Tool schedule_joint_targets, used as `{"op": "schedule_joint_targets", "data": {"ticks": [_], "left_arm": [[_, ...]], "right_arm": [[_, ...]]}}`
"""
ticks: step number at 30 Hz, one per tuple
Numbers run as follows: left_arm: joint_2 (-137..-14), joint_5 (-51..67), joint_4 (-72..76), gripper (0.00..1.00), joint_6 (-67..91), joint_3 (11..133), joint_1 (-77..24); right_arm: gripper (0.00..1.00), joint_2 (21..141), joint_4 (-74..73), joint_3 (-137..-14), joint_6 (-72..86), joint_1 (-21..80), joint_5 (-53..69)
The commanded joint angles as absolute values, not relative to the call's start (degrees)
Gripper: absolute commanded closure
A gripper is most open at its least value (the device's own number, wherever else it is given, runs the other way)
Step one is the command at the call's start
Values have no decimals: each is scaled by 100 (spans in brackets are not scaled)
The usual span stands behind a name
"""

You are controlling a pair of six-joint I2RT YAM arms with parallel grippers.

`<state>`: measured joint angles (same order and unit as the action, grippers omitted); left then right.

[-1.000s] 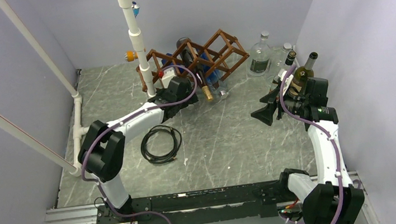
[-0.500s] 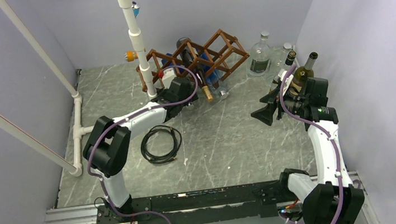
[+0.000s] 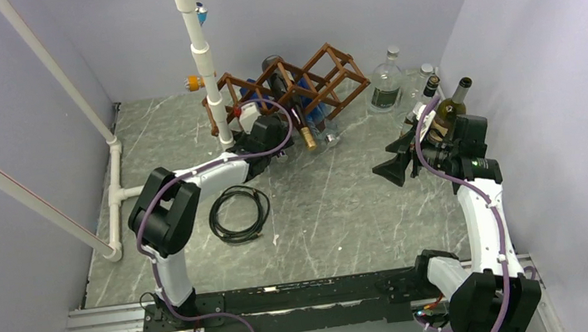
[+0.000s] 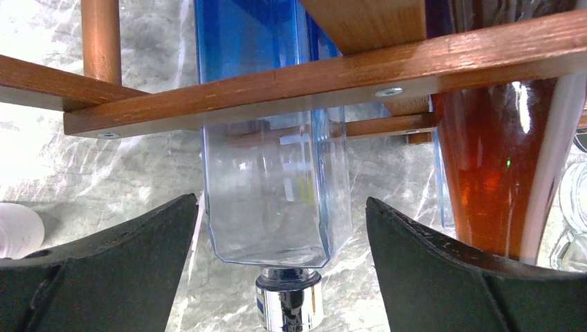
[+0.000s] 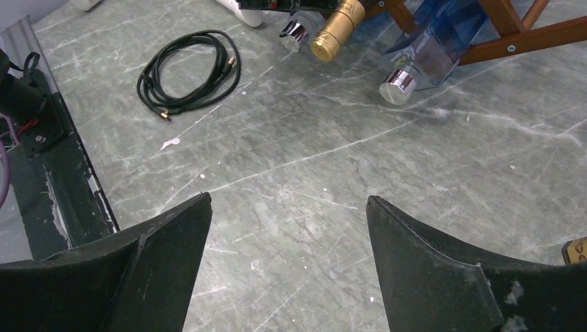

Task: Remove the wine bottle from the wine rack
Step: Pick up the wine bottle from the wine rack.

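The left hand (image 3: 275, 131) sits at the wine rack (image 3: 331, 66).

Black cable (image 3: 236, 237) is lying coiled up on the grey marbled desk (image 3: 338, 211), with a white PVC pipe frame (image 3: 202, 59) standing along the left side. A clear glass bottle (image 3: 385, 89) sits upright back by the wall.

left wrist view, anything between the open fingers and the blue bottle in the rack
Nothing visible does. The clear blue square glass bottle and chrome cap sit bare between the open fingers of the left gripper. The dark brown wooden lattice rack crosses it only farther up; an amber glass bottle lies alongside.
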<state>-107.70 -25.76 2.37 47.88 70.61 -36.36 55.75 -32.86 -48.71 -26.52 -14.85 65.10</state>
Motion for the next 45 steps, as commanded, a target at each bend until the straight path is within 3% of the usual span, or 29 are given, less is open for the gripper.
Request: {"op": "schedule_joint_targets", "data": {"ticks": [1,14,24,28,38,45], "left_arm": [[-10946,-2528,469,4,5059,7080,-3486],[-11100,-2226,690,8,5401,6942,-3314],[-11109,-2555,812,19,5401,6872,-3322],[-11094,-2666,926,29,5288,6805,-3338],[-10851,-3083,1188,76,4813,6477,-3594],[-10385,-3379,1494,87,4515,5953,-3896]], "right_arm": [[15,5527,-3085,-4843,-2691,-1468,6705],[15,5545,-3094,-4842,-2725,-1450,6646],[15,5538,-3094,-4842,-2731,-1450,6636],[15,5537,-3094,-4834,-2728,-1449,6633],[15,5528,-3103,-4843,-2759,-1450,6605],[15,5523,-3111,-4843,-2758,-1450,6602]]}}
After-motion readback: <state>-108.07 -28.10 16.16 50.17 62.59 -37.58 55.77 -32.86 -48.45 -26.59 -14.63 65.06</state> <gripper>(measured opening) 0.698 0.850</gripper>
